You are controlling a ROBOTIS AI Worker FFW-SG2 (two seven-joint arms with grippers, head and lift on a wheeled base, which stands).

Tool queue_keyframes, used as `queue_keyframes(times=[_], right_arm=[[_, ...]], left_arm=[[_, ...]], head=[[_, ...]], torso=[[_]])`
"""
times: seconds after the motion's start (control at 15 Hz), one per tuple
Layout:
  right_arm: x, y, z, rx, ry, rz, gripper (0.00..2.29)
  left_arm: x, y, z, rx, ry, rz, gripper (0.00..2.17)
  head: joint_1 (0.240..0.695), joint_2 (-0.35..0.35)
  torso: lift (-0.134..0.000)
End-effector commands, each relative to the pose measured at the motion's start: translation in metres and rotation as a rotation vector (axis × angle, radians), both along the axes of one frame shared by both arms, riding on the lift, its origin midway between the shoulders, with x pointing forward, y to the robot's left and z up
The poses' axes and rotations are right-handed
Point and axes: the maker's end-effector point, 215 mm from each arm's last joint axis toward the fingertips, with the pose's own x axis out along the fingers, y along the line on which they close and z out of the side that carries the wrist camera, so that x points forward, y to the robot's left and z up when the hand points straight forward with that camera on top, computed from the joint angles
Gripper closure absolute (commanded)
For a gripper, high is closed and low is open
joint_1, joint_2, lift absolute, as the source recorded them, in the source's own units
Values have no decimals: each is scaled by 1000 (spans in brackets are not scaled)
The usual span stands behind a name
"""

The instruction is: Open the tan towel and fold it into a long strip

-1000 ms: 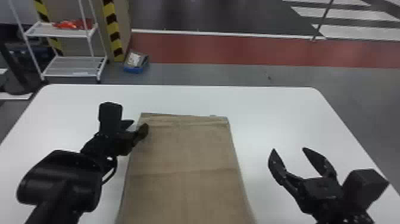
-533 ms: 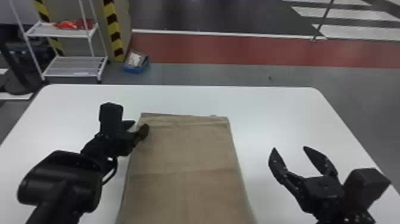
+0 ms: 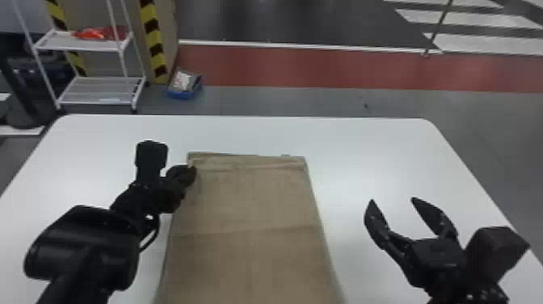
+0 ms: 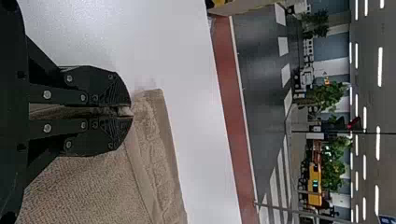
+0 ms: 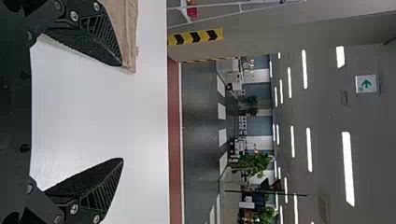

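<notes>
The tan towel (image 3: pixel 250 226) lies flat on the white table, running from mid-table toward the near edge. At its far left corner is my left gripper (image 3: pixel 192 174). In the left wrist view, the left gripper (image 4: pixel 128 112) is shut on the edge of the towel (image 4: pixel 159 154), near that corner. My right gripper (image 3: pixel 394 202) stands open to the right of the towel, holding nothing. The right wrist view shows the right gripper (image 5: pixel 122 112) with its fingers wide apart and the towel (image 5: pixel 128 28) beyond one of them.
The white table (image 3: pixel 375 149) extends around the towel on its far, left and right sides. Past the table, a white wire shelf (image 3: pixel 101 89) and a blue box (image 3: pixel 184 85) stand on the floor at the far left.
</notes>
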Motion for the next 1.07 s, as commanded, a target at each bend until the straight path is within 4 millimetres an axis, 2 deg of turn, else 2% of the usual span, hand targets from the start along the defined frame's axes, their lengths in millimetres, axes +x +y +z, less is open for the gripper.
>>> queue_keyframes(times=[0.0,0.07,0.6,0.73,1.0], right_arm=[[1,1,0,1,1,1,167],[1,0,-1,-1,1,1,167],[0,1,-1,1,1,0,167],[0,1,-1,1,3,0,167],[0,2,-1,2,3,0,167]], left_arm=[[-1,-1,0,-2,-1,0,724],[-1,-2,0,-3,-5,-2,653],[-1,-6,6,0,-47,-9,667],[-1,-6,7,0,-50,-9,950],[-2,-5,6,-1,-49,-6,961]], head=[[695,-90],[695,-90],[695,-91],[695,-94],[695,-95]], torso=[[-125],[-125],[-125],[-125],[-125]])
